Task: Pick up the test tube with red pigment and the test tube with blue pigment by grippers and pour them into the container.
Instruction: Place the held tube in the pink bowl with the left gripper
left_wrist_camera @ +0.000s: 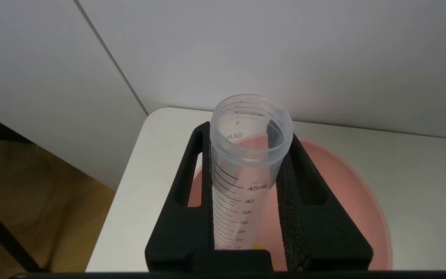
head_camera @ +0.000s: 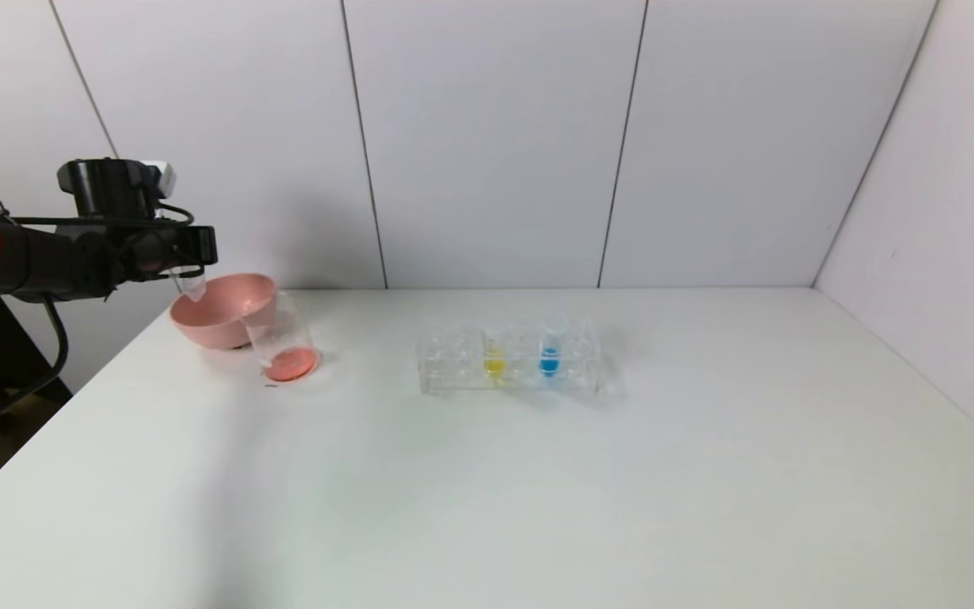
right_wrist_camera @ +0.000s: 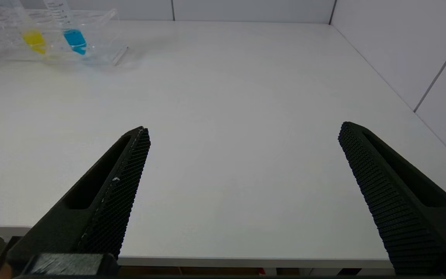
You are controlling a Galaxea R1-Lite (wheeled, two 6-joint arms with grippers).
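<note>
**Emptied tube over the pink bowl, red liquid in the beaker**

The left gripper (left_wrist_camera: 246, 155) was held high over the far-left corner of the table (head_camera: 487, 507), its two black fingers pinching a clear graduated tube (left_wrist_camera: 246, 170) between them. This was the test tube with red pigment, but it looked drained: the wall was see-through, printed with black marks up to 45 mL, and only a faint orange trace showed low inside. Its open mouth pointed toward the wrist camera, above the pink bowl (head_camera: 221, 309).

The container (head_camera: 281, 342), a clear straight-sided beaker, stood on the table just beside the bowl on its near right, with a shallow layer of red-orange liquid at the bottom.

Well to the right, near the table's middle, the clear tube rack (head_camera: 511, 365) held the test tube with blue pigment (head_camera: 549, 355) upright, bright blue at its rounded end, and a tube with yellow liquid (head_camera: 494, 362) to its left.

The right gripper (right_wrist_camera: 242, 131) hung at the near edge of the table, fingers spread wide and holding nothing.
</note>
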